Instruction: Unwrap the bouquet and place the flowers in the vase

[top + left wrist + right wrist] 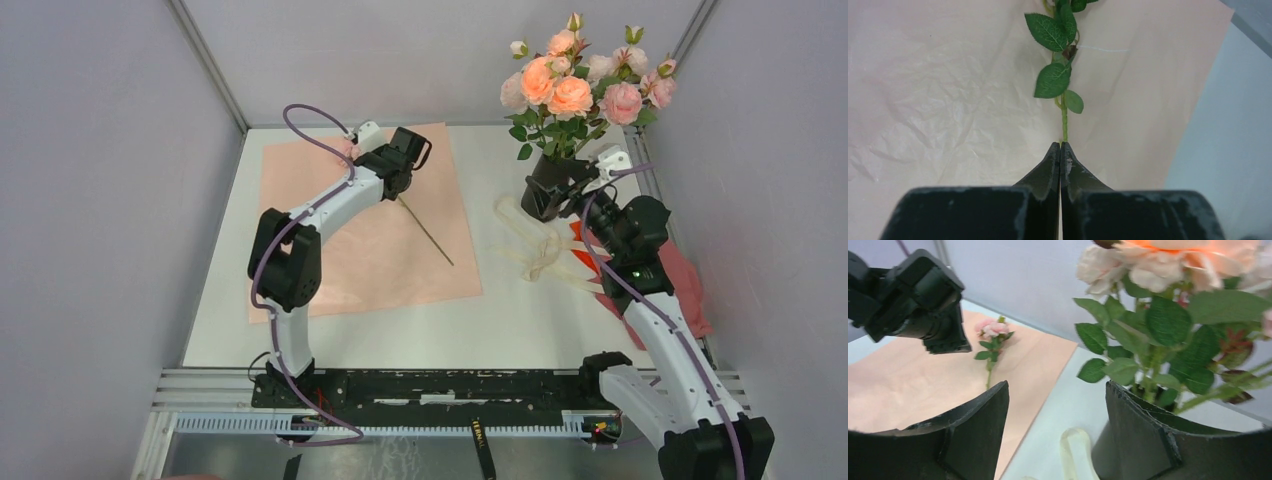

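Observation:
The bouquet's light pink wrapping paper (340, 250) lies spread flat on the table. One rose (993, 329) lies on it, its thin stem (428, 235) running out toward the front right. My left gripper (1061, 145) is shut with its tips meeting on that leafy stem (1064, 120); in the top view the left gripper (398, 190) partly hides the rose head. The black vase (548, 185) at the back right holds several pink and peach flowers (575, 85). My right gripper (1057, 385) stands open beside the vase, which is just beyond its right finger (1148, 435).
A cream ribbon (545, 255) lies loose in front of the vase, one loop (1075, 450) showing between the right fingers. A pink-red cloth (685, 285) lies under the right arm by the right wall. Grey walls close in both sides.

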Controlling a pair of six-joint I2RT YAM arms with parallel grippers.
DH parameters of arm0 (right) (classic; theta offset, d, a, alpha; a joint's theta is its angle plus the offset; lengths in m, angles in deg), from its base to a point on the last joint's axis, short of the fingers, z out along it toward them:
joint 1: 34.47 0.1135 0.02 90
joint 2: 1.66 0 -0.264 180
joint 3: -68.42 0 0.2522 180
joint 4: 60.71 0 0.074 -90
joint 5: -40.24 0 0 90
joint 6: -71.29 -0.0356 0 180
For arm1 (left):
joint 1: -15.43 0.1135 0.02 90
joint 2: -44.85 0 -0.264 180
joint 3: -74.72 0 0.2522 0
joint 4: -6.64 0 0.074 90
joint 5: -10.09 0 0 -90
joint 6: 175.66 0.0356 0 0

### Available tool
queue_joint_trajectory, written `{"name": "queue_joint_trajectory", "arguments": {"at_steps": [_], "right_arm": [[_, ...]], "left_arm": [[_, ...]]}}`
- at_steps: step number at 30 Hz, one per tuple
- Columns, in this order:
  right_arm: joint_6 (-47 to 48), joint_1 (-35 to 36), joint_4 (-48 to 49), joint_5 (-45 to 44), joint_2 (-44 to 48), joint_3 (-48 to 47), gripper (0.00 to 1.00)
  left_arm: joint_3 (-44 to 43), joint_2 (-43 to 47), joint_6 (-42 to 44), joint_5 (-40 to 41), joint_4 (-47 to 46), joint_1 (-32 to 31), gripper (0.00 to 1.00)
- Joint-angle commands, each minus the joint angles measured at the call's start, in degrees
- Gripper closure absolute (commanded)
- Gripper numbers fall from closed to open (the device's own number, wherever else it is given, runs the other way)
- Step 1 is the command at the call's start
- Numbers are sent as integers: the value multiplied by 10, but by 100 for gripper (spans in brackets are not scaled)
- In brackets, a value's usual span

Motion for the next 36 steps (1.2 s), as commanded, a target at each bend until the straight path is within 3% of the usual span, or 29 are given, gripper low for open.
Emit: {"name": "queue_joint_trajectory", "arguments": {"at_steps": [1,5,7,8,10,11,14,22,27,36], "right_arm": [[2,45,-22,50,-36,-55,24],[84,142,-114,-32,-108,-121,23],[103,179,-146,-49,-148,-152,23],[106,191,-151,-50,-168,-164,23],[113,213,-170,-52,-212,-194,22],[119,223,-186,-55,-234,-212,22],[125,237,-245,-63,-326,-287,22],[136,257,-454,-128,-612,-599,23],[134,267,-533,-130,-747,-782,23],[109,295,-443,-102,-802,-735,27]], "left_arm": [[35,26,34,12,-50,7,98],[56,20,2,13,-27,9,98],[52,14,-29,14,2,11,95],[47,11,-48,15,21,15,88],[43,13,-74,8,47,26,35],[44,15,-69,-4,46,34,18],[49,32,-78,-23,60,65,1],[122,116,-110,38,88,104,0],[168,147,-117,53,91,108,0],[216,165,-106,41,72,109,0]]}}
